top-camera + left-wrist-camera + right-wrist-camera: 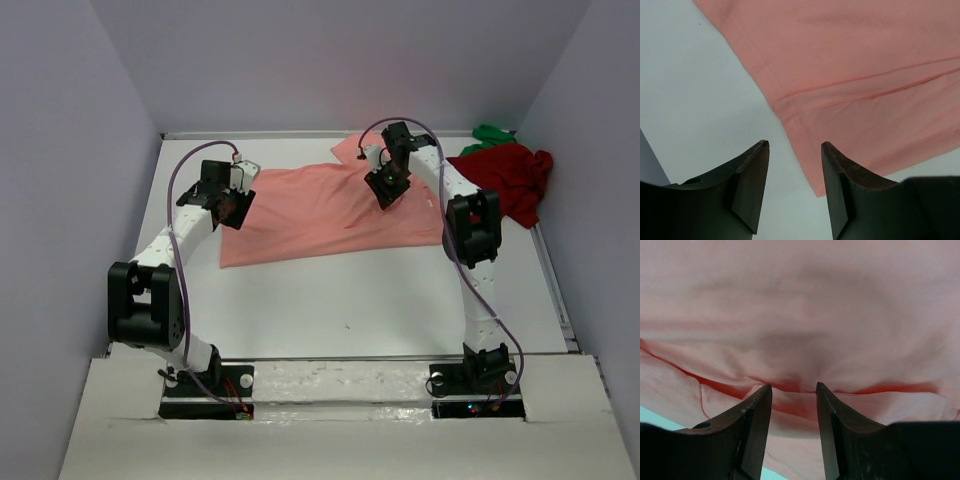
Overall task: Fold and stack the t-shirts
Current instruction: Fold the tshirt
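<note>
Salmon-pink t-shirt [320, 215] lies spread on the table [350, 300].

Gaping claw [795, 144] beside salmon-pink t-shirt [855, 65]

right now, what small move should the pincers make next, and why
Probably lower both and pinch: the left pincer hangs open over the edge of the salmon-pink t-shirt, the right pincer hangs open over a wrinkle in it, and neither holds cloth yet.

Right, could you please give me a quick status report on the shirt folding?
Left tool open at edge of salmon-pink shirt; right tool open over its crease. Dark red shirt, green shirt heaped far right. Nothing blocking.
</note>
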Tool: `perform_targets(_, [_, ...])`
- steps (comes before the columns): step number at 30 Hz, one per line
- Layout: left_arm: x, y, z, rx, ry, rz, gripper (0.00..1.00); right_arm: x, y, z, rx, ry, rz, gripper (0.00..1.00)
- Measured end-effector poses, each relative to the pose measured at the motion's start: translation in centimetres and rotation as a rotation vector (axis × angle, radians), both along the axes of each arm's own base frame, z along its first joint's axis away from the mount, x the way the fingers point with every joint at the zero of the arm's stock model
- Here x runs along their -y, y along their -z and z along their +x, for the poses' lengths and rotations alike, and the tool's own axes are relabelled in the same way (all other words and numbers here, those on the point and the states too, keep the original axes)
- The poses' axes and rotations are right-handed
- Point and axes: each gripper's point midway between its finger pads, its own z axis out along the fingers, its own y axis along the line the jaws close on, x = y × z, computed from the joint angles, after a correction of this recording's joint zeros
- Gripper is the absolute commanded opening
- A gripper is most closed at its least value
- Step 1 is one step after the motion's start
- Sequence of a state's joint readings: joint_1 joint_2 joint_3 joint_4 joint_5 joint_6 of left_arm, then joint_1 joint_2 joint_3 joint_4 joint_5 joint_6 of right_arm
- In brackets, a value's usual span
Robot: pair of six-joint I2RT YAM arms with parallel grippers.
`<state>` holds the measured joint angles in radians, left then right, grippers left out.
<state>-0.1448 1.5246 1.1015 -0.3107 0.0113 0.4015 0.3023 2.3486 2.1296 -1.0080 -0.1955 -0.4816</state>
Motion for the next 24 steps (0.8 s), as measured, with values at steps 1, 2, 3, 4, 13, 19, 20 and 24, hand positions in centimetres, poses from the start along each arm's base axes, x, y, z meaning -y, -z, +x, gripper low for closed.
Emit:
perform_targets(1, [0.0,0.0,0.0,0.000,0.000,0.000,0.58,0.1,0.4,-0.3,-0.011,0.001,-0.005,0.46])
perform_targets(2, [0.0,0.1,-0.1,-0.002,0.000,0.000,0.58,0.3,0.9,-0.7,-0.026,0.001,-0.012,0.46])
perform_targets(3, [0.0,0.1,-0.1,-0.002,0.001,-0.001,0.58,0.4,1.4,-1.0,-0.039,0.001,-0.017,0.46])
perform_targets(4, [0.1,0.1,-0.1,-0.002,0.002,-0.003,0.58,0.5,1.9,-1.4,-0.054,0.002,-0.022,0.46])
perform_targets(13, [0.3,-0.2,-0.1,0.003,0.011,-0.013,0.58,2.0,2.9,-3.3,-0.075,0.023,-0.076,0.46])
perform_targets(19, [0.4,-0.7,-0.4,0.016,0.016,-0.020,0.58,2.9,2.2,-3.6,-0.054,0.041,-0.111,0.47])
perform_targets(20, [0.4,-0.8,-0.4,0.018,0.017,-0.022,0.58,3.0,2.0,-3.6,-0.049,0.043,-0.114,0.47])
perform_targets(24, [0.5,-0.9,-0.4,0.023,0.021,-0.027,0.58,3.3,0.9,-3.3,-0.019,0.053,-0.126,0.47])
